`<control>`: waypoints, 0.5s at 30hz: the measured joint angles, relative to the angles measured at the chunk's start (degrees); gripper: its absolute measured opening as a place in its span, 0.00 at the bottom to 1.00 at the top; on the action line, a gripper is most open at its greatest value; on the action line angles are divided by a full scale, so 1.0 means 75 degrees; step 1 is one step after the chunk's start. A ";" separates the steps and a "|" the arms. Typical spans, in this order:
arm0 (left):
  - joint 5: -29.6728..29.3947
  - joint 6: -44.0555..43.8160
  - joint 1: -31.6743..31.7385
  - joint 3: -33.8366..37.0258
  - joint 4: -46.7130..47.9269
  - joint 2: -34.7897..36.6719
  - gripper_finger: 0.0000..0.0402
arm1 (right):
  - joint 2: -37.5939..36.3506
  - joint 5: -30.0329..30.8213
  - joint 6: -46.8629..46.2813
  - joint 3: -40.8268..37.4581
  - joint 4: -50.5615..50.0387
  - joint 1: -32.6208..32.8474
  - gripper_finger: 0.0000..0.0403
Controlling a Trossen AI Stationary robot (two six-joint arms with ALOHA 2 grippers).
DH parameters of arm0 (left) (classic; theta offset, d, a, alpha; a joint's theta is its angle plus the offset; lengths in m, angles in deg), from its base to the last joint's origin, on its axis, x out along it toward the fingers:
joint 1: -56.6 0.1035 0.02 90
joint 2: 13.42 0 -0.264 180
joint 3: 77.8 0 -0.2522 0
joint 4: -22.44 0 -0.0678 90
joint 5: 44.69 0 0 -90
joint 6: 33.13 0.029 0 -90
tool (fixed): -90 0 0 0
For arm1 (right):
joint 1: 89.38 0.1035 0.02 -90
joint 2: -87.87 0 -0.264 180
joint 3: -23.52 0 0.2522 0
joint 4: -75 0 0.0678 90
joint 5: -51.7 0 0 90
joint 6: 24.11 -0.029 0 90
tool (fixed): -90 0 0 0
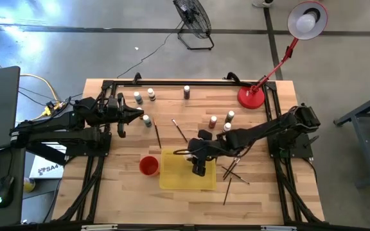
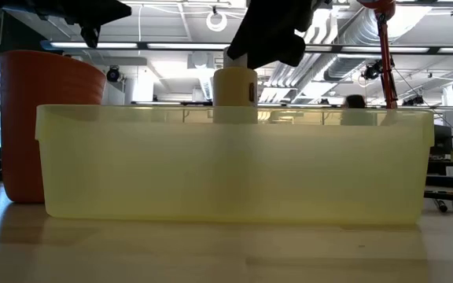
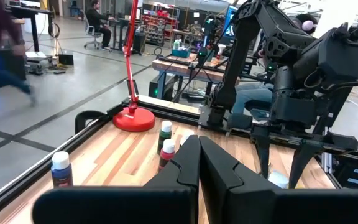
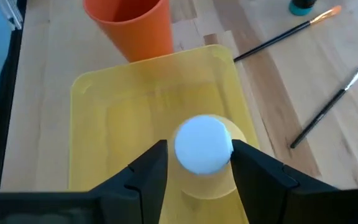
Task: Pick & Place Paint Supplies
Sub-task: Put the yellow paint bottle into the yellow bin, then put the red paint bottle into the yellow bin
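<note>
Over the yellow tray [image 4: 92,112], a white-capped paint bottle [image 4: 204,144] sits pinched between the fingers of my right gripper [image 4: 197,165], held above the tray floor. The red cup [image 4: 132,25] stands just beside the tray's edge, and two paintbrushes [image 4: 325,109] lie on the wood nearby. My left gripper [image 3: 199,168] hovers closed and empty over the table's far side, near loose bottles [image 1: 144,96].

1. Both arms are dark, almost black, with thick rounded joints.
2. The left gripper [image 3: 199,163] has two flat, angular black fingers.
3. The right gripper [image 4: 197,163] has similar matte black fingers.
</note>
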 joint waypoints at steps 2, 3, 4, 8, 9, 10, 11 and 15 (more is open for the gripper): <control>0.0000 0.0000 0.0000 0.0000 -0.0002 0.0000 0.00 | 0.0000 0.0262 -0.0053 0.0000 -0.0002 0.0000 0.41; 0.0000 0.0000 0.0000 0.0000 0.0000 0.0000 0.00 | 0.0000 0.0401 -0.0051 0.0000 0.0000 0.0000 0.42; 0.0000 0.0000 -0.0002 0.0000 -0.0002 0.0000 0.00 | 0.0000 0.0530 -0.0044 0.0000 0.0000 0.0000 0.43; 0.0000 0.0000 -0.0002 0.0000 0.0000 0.0000 0.00 | 0.0000 0.0649 0.0080 0.0000 0.0000 -0.0047 0.51; 0.0000 0.0000 -0.0002 0.0000 0.0000 0.0000 0.00 | 0.0000 0.0623 0.0087 0.0000 0.0000 -0.0052 0.53; 0.0000 0.0000 -0.0002 0.0000 0.0000 0.0000 0.00 | 0.0000 0.0611 0.0093 0.0000 0.0000 -0.0052 0.56; -0.0001 0.0000 -0.0002 0.0000 0.0000 -0.0002 0.00 | 0.0000 0.0612 0.0123 0.0000 -0.0002 -0.0052 0.59; 0.0000 0.0000 0.0000 0.0000 0.0018 0.0000 0.00 | -0.0067 0.0460 0.0151 0.0000 -0.0054 -0.0052 0.66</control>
